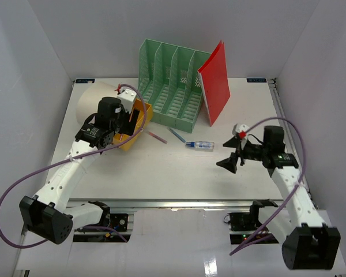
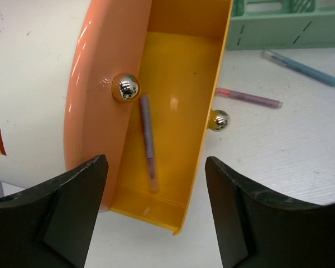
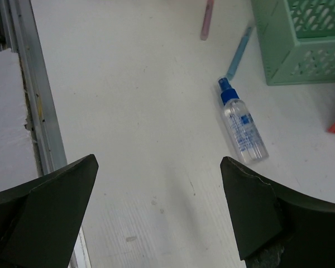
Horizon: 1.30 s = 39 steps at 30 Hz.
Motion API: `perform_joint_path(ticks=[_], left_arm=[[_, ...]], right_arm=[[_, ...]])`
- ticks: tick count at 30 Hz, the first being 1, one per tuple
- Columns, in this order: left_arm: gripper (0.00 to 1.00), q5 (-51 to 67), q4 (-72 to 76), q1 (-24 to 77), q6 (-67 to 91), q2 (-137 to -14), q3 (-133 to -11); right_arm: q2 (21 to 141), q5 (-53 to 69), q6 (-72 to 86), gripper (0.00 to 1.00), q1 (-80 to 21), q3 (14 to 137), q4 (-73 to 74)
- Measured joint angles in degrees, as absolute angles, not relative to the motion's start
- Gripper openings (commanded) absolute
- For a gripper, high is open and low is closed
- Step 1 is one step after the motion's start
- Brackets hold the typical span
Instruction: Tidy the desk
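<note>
On the white desk [image 1: 179, 173] my left gripper [image 2: 156, 206] hangs open above the near end of a yellow drawer [image 2: 181, 72]. The drawer is pulled out of a beige cylinder [image 2: 33, 84] with an orange face [image 2: 95, 100]. A purple pen [image 2: 148, 142] lies loose in the drawer, clear of my fingers. A pink pen [image 1: 157, 137], a blue pen [image 1: 177, 135] and a small spray bottle [image 1: 203, 145] lie mid-desk. My right gripper [image 1: 233, 158] stands open and empty over bare desk, with the bottle [image 3: 243, 125] to its left.
A green slotted file rack [image 1: 170, 83] stands at the back with a red folder [image 1: 216, 81] leaning on its right side. Two shiny round knobs [image 2: 125, 87] sit by the drawer. The desk's metal rail [image 3: 33, 100] runs along the near edge.
</note>
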State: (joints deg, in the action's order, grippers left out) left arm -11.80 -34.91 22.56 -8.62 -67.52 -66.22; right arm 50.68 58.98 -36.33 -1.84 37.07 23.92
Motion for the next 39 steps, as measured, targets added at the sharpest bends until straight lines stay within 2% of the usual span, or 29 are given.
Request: perform_joint_path(ticks=[2, 5, 10, 14, 21, 34, 39], left_arm=[[0.98, -10.1, -35.5, 22.6, -5.8, -66.0, -66.7], [0.98, -6.1, -35.9, 22.6, 0.1, -59.8, -66.7], [0.98, 1.0, -33.7, 22.6, 10.0, -42.4, -63.2], [0.98, 4.6, -34.4, 22.6, 17.8, -28.3, -56.8], [0.98, 6.6, -39.9, 22.6, 28.1, -18.5, -52.4], [0.98, 6.5, -46.2, 22.6, 36.2, -9.0, -50.8], [0.98, 6.6, -46.8, 22.6, 37.2, -8.8, -49.8]], right_arm=[[56.4, 53.8, -35.9, 0.96, -7.7, 40.7, 24.1], [66.3, 42.6, -34.1, 0.96, -17.5, 48.2, 23.8], [83.4, 26.3, -28.5, 0.98, -29.4, 62.4, 23.2], [96.7, 16.6, -22.9, 0.98, -34.2, 72.3, 21.0], [112.7, 8.1, -13.8, 0.96, -36.6, 85.1, 21.6], [122.1, 4.6, -9.2, 0.53, -37.0, 91.6, 22.8], [122.6, 2.4, -9.6, 0.43, -37.7, 90.9, 22.2]])
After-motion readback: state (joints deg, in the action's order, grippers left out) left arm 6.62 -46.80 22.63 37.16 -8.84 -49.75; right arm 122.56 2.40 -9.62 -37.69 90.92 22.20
